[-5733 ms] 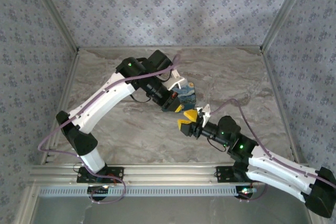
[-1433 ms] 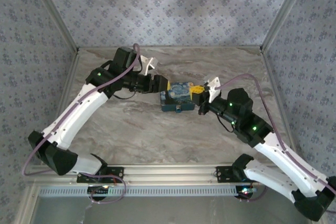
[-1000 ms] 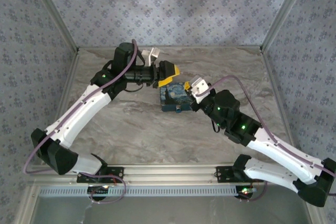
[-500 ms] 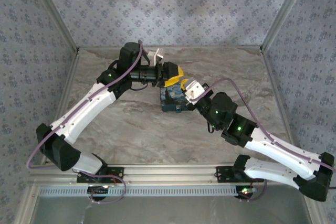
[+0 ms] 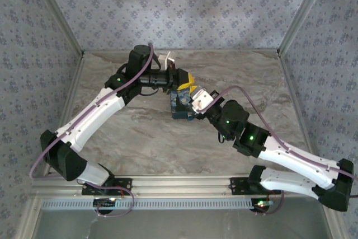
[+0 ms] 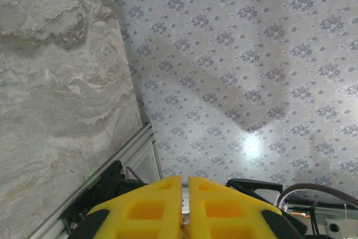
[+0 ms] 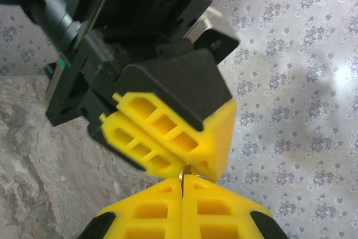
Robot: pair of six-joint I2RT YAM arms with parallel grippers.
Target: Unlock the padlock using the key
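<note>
The blue painted box (image 5: 178, 106) lies on the marble table, apart from both grippers. Just above its far right side my left gripper (image 5: 188, 84) and right gripper meet tip to tip. In the right wrist view a small silver key (image 7: 184, 173) sticks out between my shut right gripper (image 7: 183, 179) and the left fingers (image 7: 168, 132), which press on its other end. In the left wrist view my left gripper (image 6: 184, 182) is shut with a thin strip of the key (image 6: 185, 208) in the narrow slit. Most of the key is hidden.
Patterned walls enclose the table on three sides, with aluminium posts (image 5: 56, 15) at the corners. The right arm's white camera mount (image 5: 202, 100) covers part of the box. Bare marble (image 5: 140, 138) stretches in front of the box.
The right gripper has moved up and toward the far wall, meeting the left fingertips above the box. The left gripper has also moved up and toward the far wall. The box has stayed on the table.
</note>
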